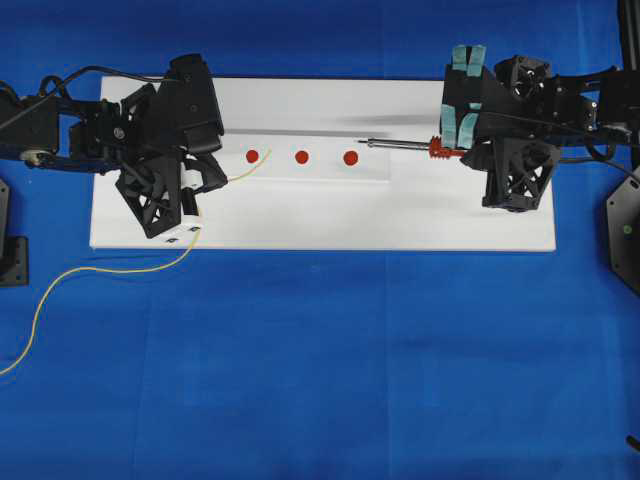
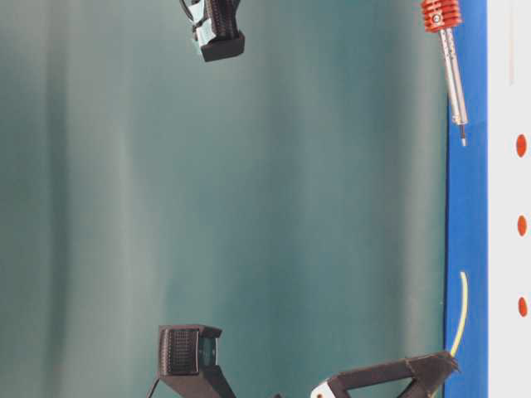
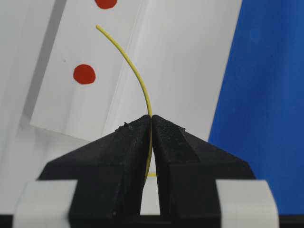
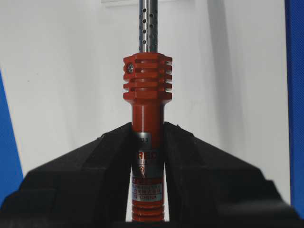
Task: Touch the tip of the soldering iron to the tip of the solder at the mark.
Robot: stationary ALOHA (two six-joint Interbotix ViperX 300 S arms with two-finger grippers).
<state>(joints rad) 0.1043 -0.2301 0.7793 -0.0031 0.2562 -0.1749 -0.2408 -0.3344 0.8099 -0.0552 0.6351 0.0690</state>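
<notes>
My right gripper [image 1: 462, 152] is shut on the red-orange handle of the soldering iron [image 4: 147, 80] [image 1: 400, 145]. Its metal shaft points left, and its tip hangs above the white board [image 1: 320, 215], just beside the right one of three red marks [image 1: 350, 158]. My left gripper [image 3: 151, 118] [image 1: 222, 180] is shut on the thin yellow solder [image 3: 135, 76]. The solder's free end curves up near the left mark [image 1: 252, 155], off the board. In the table-level view the soldering iron [image 2: 452, 75] and the solder [image 2: 459, 315] are well apart.
The middle red mark [image 1: 301, 157] lies between the two tips. The solder's long tail [image 1: 100, 268] trails off the board's front left onto the blue cloth [image 1: 330, 370]. Black arm bases [image 1: 12, 240] stand at both table sides.
</notes>
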